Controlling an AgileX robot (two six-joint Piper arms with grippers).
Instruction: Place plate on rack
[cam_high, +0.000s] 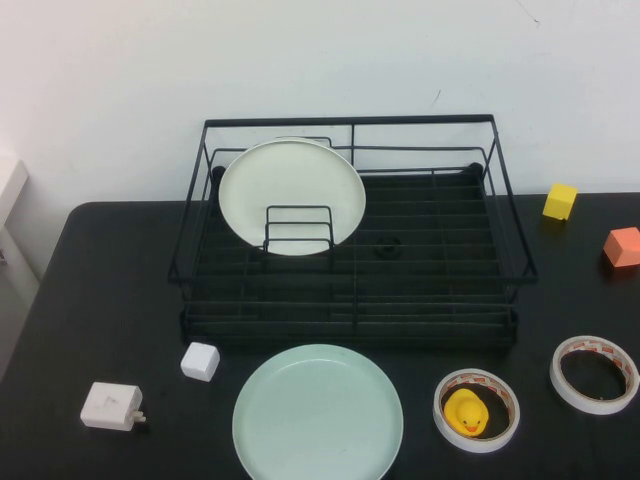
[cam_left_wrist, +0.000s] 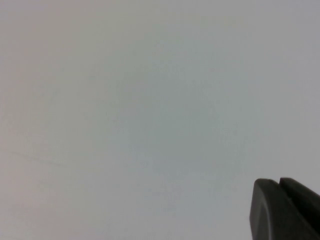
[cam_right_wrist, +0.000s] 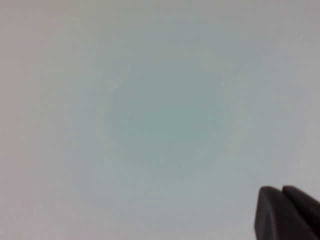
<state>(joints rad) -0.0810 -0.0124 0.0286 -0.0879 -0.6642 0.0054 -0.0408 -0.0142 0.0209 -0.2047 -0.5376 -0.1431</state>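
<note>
Plate (cam_high: 318, 414) lies flat on the black worktop (cam_high: 90, 290), just in front of the rack (cam_high: 352, 232) and apart from it. Inside the rack a cream plate (cam_high: 291, 190) leans upright behind the small divider (cam_high: 298, 228). Beside the plate, a duck (cam_high: 466, 412) sits inside a tape roll (cam_high: 477, 410); its red print is too small to read. My left claw (cam_left_wrist: 285, 210) and right claw (cam_right_wrist: 287, 212) face only blank pale surface, off the high view; both are shut and empty.
</note>
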